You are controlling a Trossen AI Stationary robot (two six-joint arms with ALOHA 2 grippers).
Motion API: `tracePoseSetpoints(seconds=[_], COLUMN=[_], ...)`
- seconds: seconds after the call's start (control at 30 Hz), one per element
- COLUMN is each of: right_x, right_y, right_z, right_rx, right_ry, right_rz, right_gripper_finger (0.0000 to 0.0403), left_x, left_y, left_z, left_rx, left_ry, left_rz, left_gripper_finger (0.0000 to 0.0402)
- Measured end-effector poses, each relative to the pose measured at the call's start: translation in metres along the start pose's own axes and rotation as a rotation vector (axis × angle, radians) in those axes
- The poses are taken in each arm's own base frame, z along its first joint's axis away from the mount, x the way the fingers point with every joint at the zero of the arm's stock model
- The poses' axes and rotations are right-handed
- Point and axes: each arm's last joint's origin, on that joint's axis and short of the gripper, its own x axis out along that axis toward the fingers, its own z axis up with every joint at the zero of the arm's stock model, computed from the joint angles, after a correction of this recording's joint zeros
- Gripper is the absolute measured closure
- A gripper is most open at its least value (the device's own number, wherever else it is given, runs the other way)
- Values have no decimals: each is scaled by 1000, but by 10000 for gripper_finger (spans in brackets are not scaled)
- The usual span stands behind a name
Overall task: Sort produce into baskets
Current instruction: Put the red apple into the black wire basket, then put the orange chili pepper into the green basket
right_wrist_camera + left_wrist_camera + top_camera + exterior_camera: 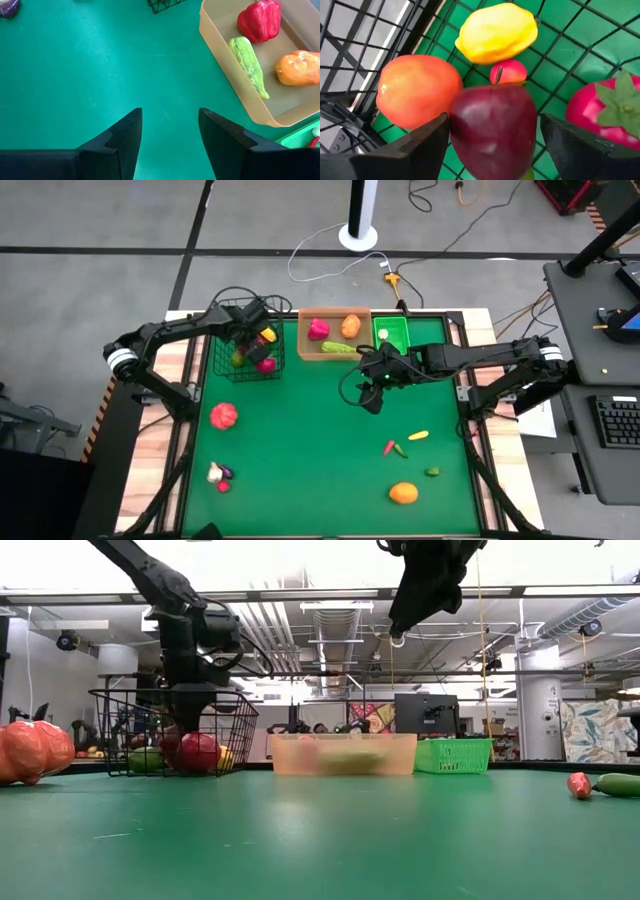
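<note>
The black wire basket (245,352) at the far left holds a dark red apple (492,125), an orange-red round piece (415,90), a yellow lemon (497,31), a small red piece (509,71) and a pink strawberry-like piece (605,115). My left gripper (258,332) is open inside the basket's top. Its fingers stand on either side of the dark red apple, which lies among the others. My right gripper (372,398) is open and empty, high above the mat near the tan tray (220,45). The tray holds a red pepper (260,20), a green cucumber (248,65) and an orange piece (299,67).
The green bin (390,333) stands right of the tray. Loose on the mat are a big red piece (223,416), small pieces at the near left (218,474), chillies (395,448), a yellow piece (418,436), a small green piece (432,472) and an orange (403,493).
</note>
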Motion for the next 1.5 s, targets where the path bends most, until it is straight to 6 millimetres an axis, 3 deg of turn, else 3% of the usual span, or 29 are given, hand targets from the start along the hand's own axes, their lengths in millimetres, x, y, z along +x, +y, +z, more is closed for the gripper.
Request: tracePoseSetpoints(seconds=[0.3,0.5,0.63,0.8,1.03,1.27,1.5], right_x=[0,-1,-4,-9,-13,-11,-11], right_y=[0,0,-1,-2,7,34,69], right_z=[0,0,-2,-7,-22,-43,-65], right_rx=[0,4,22,60,102,-65,-280], right_ry=[-1,-1,14,71,194,302,348], right_rz=[0,0,-1,40,33,60,123], right_gripper_finger=[216,216,216,216,216,216,216], left_x=[-26,-59,-84,-115,-153,-181,-197], left_y=[6,12,4,-27,-89,-146,-183], left_z=[5,0,-7,-19,-46,-88,-127], left_rx=[-2,-60,-137,-138,-54,15,9], left_ry=[-55,-141,-235,-343,-515,-669,-774], left_rz=[2,3,-29,-114,-119,-170,-259], left_gripper_finger=[110,110,110,110,110,110,110])
